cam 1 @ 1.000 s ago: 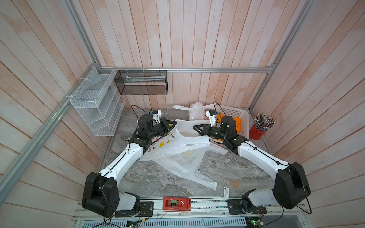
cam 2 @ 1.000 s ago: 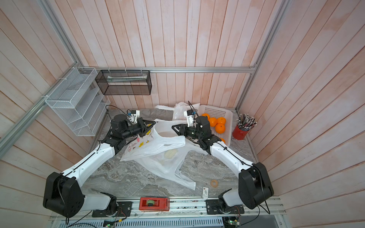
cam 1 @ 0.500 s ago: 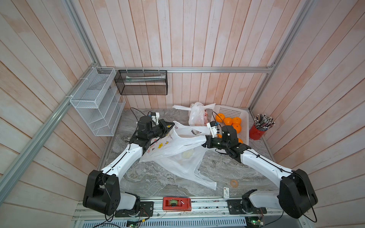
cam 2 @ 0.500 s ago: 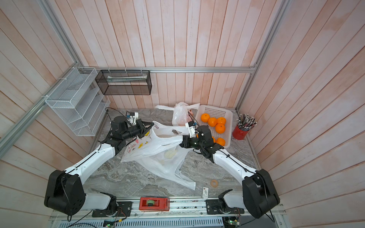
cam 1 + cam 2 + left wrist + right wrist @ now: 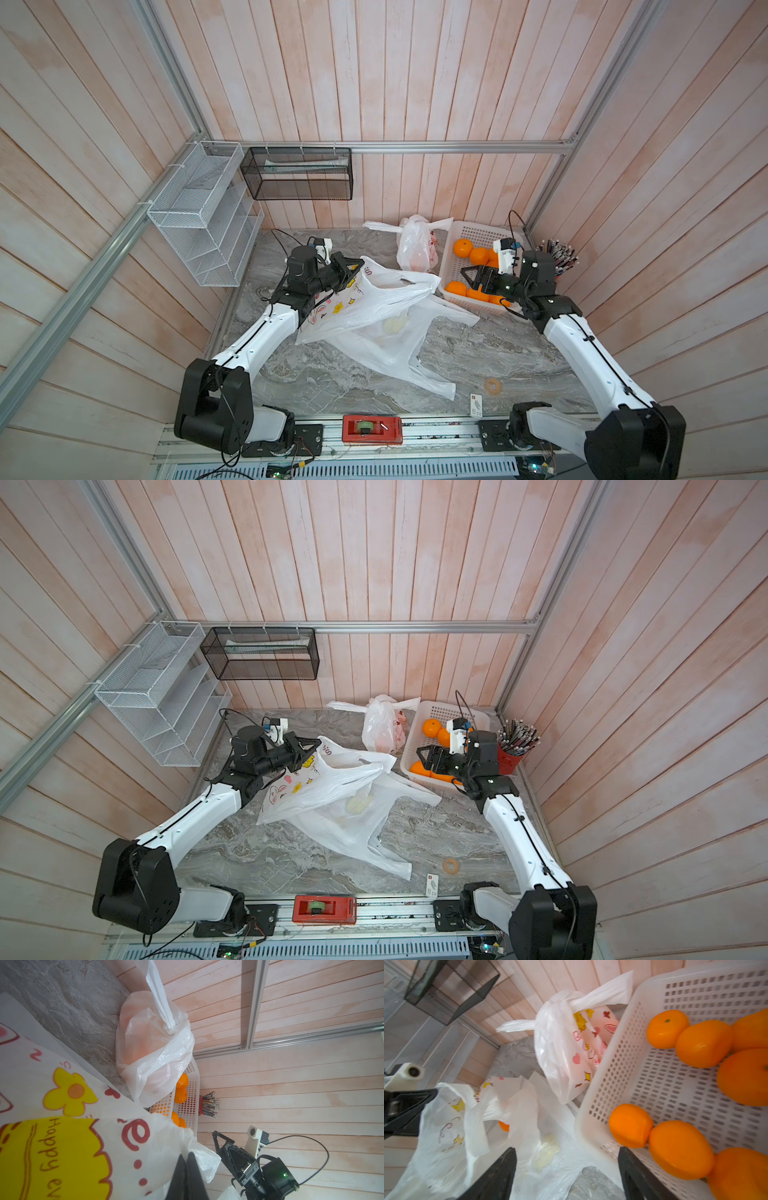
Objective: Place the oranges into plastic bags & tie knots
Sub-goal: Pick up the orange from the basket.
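Pinching the printed translucent bag (image 5: 374, 301) with our left gripper (image 5: 354, 272), we see the nearest glossy orange (image 5: 630, 1125) just beside our empty, wide-open right gripper (image 5: 566, 1151).

Glossy bright-orange oranges (image 5: 704, 1043) sit in a white perforated basket (image 5: 654, 1088) just past the black right fingers (image 5: 500, 1172). The translucent white bag (image 5: 62, 1126) at the black left fingers (image 5: 194, 1169) carries a yellow flower with an orange centre, a yellow bubble with brown lettering, and red letters and dots. The knotted bag (image 5: 560, 1053) shows pink hearts and yellow stars. The bench (image 5: 478, 353) is grey-veined marble.
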### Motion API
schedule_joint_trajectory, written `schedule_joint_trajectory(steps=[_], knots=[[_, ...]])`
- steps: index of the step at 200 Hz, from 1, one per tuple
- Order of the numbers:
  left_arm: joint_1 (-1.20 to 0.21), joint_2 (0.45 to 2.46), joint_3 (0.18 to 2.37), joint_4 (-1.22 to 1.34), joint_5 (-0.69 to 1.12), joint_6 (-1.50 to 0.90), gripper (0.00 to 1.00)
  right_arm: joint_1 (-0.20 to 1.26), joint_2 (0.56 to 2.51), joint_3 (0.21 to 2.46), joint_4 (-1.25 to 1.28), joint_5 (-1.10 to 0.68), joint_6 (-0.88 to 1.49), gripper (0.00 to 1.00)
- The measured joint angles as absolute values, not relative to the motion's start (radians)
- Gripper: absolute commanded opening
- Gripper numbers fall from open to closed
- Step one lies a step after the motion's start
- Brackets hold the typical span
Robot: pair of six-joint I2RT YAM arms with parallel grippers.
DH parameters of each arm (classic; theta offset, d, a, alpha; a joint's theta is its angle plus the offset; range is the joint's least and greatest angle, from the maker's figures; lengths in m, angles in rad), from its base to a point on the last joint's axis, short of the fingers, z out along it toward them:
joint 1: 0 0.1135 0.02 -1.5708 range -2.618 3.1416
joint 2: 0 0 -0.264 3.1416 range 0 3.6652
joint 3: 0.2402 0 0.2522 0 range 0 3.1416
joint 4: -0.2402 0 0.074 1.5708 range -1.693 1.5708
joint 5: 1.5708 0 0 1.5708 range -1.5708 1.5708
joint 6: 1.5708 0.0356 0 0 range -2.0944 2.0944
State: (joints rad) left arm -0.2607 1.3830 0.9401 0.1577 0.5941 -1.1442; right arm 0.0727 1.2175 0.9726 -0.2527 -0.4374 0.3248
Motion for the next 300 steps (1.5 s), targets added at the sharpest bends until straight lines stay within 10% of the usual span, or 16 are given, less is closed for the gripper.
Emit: schedule_joint_trajectory(steps=[107, 212, 300], knots=[[-0.261, 1.377, 0.940, 0.147, 0.595, -1.117, 0.00, 0.004, 2.022, 1.624, -0.418, -0.046, -0.003, 0.98], [-0.261, 1.375, 0.940, 0.118, 0.594, -1.098, 0.00, 0.058, 2.344, 2.012, -0.583, 0.051, -0.394, 0.98], [-0.261, 1.374, 0.940, 0.108, 0.594, -1.091, 0.00, 0.060, 2.357, 2.022, -0.661, 0.101, -0.399, 0.56]])
